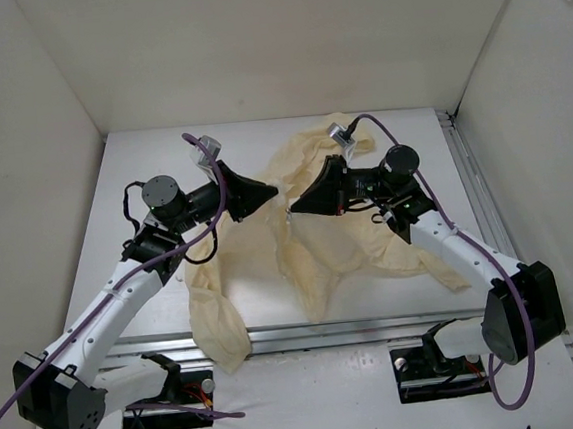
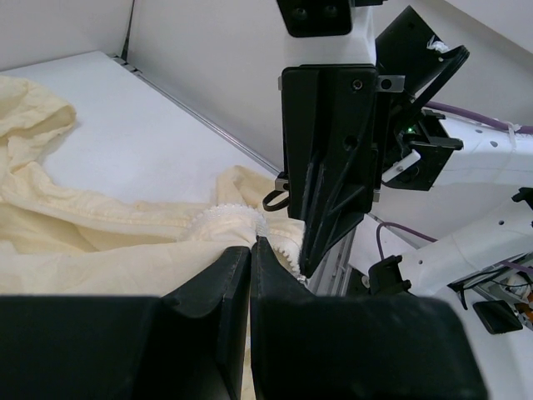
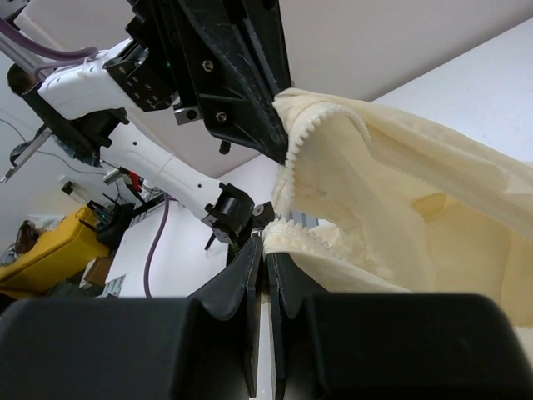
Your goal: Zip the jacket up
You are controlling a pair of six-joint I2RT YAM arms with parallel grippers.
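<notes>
Right, the jacket [image 1: 319, 247] sprawls mid-table [image 1: 141, 157], open front running near-to-far, and over that front the left gripper [image 1: 269, 192] and right gripper [image 1: 293, 205] meet tip to tip, each clamped on a toothed zipper edge [image 3: 310, 127], the right one a little nearer.

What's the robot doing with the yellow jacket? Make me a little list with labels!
thing: jacket, pale yellow, wrinkled, its middle lifted off the table
left hand: shut, pinching one zipper edge
right hand: shut, pinching the other zipper edge
zipper teeth: showing, the two sides not joined
hands together: tips close, facing each other
zipped yet: no
</notes>
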